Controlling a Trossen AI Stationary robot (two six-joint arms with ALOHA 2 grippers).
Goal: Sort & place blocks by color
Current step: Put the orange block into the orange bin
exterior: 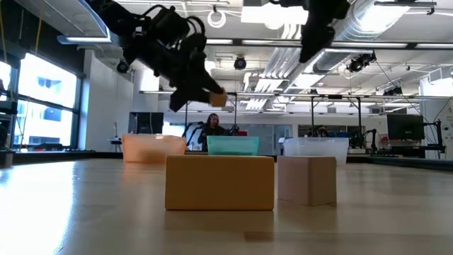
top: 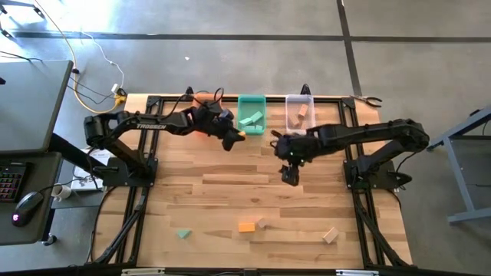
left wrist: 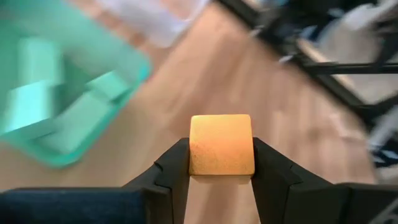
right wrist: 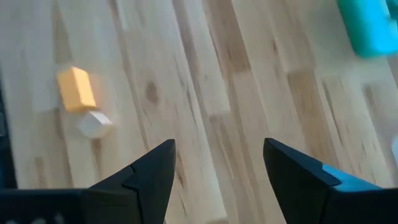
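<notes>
My left gripper (top: 236, 138) is shut on an orange cube (left wrist: 221, 144), high above the table just in front of the green bin (top: 251, 115), which holds teal blocks (left wrist: 56, 93). The orange bin (exterior: 152, 147) is mostly hidden under the left arm in the high view. The clear bin (top: 299, 111) holds a wooden block. My right gripper (top: 290, 175) hangs open over the table's middle, touching nothing. An orange block (top: 246, 227) lies flat near the near edge with a wooden block (top: 262, 222) beside it. A teal block (top: 182, 233) and another wooden block (top: 330, 234) also lie there. My left gripper pinches the orange cube between its two fingers (left wrist: 174, 168), one on each of two opposite side faces (left wrist: 194, 155). In the low view the cube (exterior: 217, 98) sits at the fingers' free ends, lifted clear of the table and bins.
The three bins stand in a row at the far edge. Bare wood lies between them and the loose blocks near the near edge. In the right wrist view the orange block (right wrist: 76, 88) and wooden block (right wrist: 94, 124) show to the upper left of the open fingers. A person sits behind the table (exterior: 212, 126).
</notes>
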